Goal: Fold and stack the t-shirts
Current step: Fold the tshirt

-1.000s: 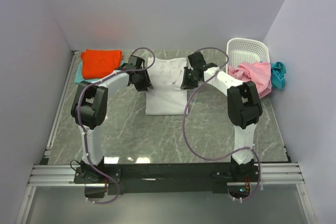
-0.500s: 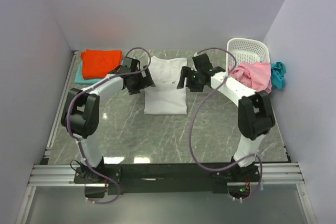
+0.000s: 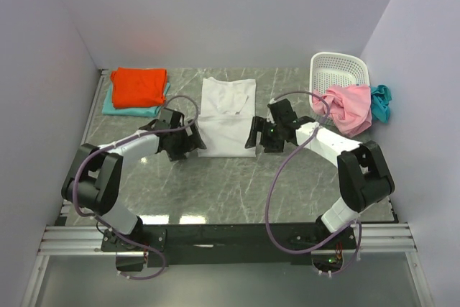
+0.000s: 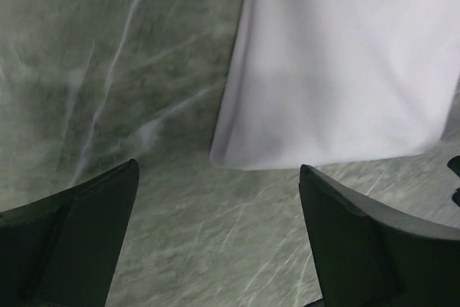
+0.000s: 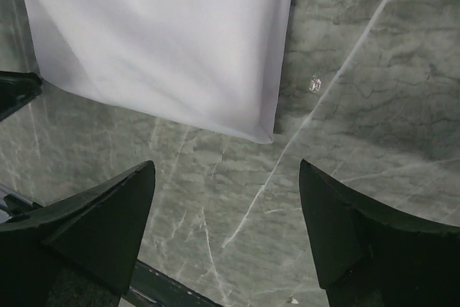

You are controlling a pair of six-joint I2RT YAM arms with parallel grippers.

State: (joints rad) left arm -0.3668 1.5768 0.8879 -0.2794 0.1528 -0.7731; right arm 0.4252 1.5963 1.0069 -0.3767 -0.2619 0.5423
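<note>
White t-shirt (image 3: 226,116) lay folded on the table (image 3: 215,192), upper centre of the frame.
Left jaws and right jaws stood wide apart, empty, flanking its lower corners.

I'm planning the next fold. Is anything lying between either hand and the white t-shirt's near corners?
Nothing visible. Only bare table lies between the open left hand, the open right hand and the white t-shirt's near corners.

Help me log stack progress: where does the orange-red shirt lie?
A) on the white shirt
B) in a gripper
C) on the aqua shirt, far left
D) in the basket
C: the folded orange-red shirt rests on the aqua shirt at the far left corner.
</note>
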